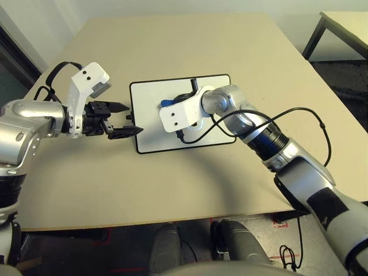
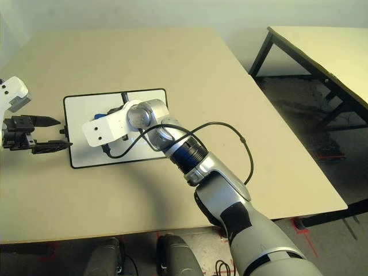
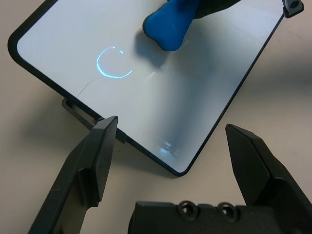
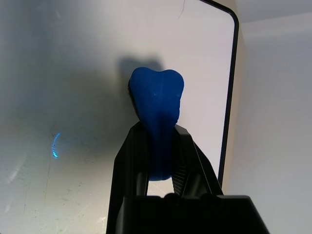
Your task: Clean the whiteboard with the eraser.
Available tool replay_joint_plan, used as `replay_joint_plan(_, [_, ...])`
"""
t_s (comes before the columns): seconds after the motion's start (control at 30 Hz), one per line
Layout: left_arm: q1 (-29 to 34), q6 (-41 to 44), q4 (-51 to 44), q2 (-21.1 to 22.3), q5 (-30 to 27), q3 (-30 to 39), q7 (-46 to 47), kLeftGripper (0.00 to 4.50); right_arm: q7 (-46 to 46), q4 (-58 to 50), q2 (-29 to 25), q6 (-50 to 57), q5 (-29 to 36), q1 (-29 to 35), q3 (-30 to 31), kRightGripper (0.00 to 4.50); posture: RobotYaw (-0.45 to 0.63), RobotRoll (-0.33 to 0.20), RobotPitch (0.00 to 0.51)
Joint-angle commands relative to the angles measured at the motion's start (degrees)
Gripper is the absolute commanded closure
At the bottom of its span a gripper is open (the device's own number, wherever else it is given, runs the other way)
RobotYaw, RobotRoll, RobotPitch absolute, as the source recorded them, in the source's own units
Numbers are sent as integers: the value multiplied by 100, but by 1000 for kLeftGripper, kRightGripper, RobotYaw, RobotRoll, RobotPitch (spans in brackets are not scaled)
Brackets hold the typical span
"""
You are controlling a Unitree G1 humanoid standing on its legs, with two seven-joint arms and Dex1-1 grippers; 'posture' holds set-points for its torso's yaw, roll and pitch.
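Right wrist view, frame centre: right gripper (image 4: 160, 158) pinches the eraser (image 4: 157, 105) tight over the whiteboard (image 4: 73, 58); left gripper (image 3: 168, 161) spread wide, empty, at board's left edge

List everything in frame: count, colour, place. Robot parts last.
table: 1, beige, carries the whiteboard.
second table: 1, beige top on black legs, off to the robot's right.
whiteboard: 1, white with thin black frame, flat on the table between the two arms.
eraser: 1, bright blue, gripped over the whiteboard.
cable: 1, black, looping along the right forearm.
left end effector: 1, black fingers, open at the whiteboard's left short edge, straddling a small black knob there.
right end effector: 1, black fingers, shut on the eraser above the board.
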Motion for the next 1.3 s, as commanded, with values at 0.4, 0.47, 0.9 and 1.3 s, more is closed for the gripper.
replay_joint_plan(0.4, [-7, -114, 168, -97, 47, -104, -5, 0, 337, -115, 4, -107, -90, 484, 274, 3901, 100, 0, 105])
replay_joint_plan(0.47, [-33, -131, 182, -118, 66, -118, -10, 0, 237, 9, 38, -142, -109, 437, 258, 3901, 101, 0, 105])
replay_joint_plan(0.9, [53, -111, 88, -137, 68, -80, 19, 0, 187, 147, -37, -296, -108, 391, 317, 3901, 109, 0, 101])
replay_joint_plan(1.3, [-289, -340, 373, -353, 153, 1, 249, 0, -133, 729, 65, 80, 269, -205, -431, 3901, 104, 0, 83])
